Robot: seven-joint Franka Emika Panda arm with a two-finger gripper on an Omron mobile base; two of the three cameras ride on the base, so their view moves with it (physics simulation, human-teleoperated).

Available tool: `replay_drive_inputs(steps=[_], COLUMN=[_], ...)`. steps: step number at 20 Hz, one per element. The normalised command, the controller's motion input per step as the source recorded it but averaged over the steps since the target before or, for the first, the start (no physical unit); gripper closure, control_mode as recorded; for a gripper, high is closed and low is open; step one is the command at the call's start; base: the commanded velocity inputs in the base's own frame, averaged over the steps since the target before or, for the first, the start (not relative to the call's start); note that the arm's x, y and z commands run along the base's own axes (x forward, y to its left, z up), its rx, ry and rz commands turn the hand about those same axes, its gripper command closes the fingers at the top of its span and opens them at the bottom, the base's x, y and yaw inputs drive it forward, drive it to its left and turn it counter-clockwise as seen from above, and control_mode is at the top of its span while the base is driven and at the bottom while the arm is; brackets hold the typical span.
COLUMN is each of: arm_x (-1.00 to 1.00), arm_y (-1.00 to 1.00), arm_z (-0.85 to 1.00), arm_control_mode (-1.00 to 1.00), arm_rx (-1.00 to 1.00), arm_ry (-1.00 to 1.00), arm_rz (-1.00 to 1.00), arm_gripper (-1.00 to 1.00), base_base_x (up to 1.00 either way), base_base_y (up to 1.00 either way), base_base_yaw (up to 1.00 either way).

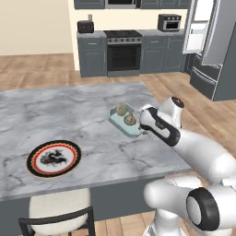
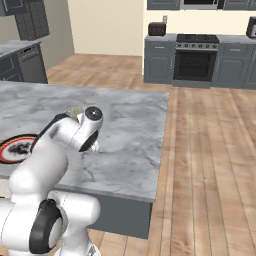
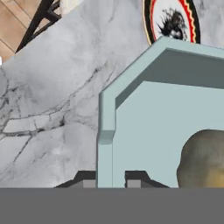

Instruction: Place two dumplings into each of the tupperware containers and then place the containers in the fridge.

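A pale blue-green tupperware container (image 1: 134,132) sits near the right edge of the marble island. Two tan dumplings (image 1: 121,109) (image 1: 130,119) lie inside it. My gripper (image 1: 143,132) reaches down at the container's near right end. In the hand view my gripper (image 3: 110,183) is shut on the container (image 3: 153,127), one dark fingertip on each side of its thin wall, and one dumpling (image 3: 203,159) lies just inside. The dark-grey fridge (image 1: 205,76) stands at the far right with a door swung open.
A red-and-black-rimmed plate (image 1: 54,158) (image 2: 12,148) rests on the island's near left part. A white-cushioned chair (image 1: 60,209) stands below the island's front edge. Grey cabinets with a black oven (image 1: 123,53) line the back wall. Wooden floor stretches between island and fridge.
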Motion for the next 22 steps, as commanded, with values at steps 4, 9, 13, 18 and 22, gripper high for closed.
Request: replay_drive_inputs(steps=[4,9,13,18,22], arm_x=[-1.0,-1.0,-0.98,-0.68,-0.06], arm_y=[-0.32,-0.37,-0.42,-0.11,0.22], arm_z=[0.67,0.52,0.45,0.18,-0.07], arm_control_mode=[-1.0,-1.0,-1.0,-1.0,-1.0], arm_rx=[-0.13,-0.15,-0.09,-0.02,0.0], arm_ry=[-0.06,0.0,0.0,0.01,0.08], arm_rz=[-0.17,-0.09,-0.02,-0.03,-0.14], arm_gripper=[1.0,1.0,1.0,1.0,1.0], base_base_x=[0.0,0.0,0.0,0.0,0.0], base_base_y=[0.0,0.0,0.0,0.0,0.0], base_base_yaw=[0.0,0.0,0.0,0.0,0.0])
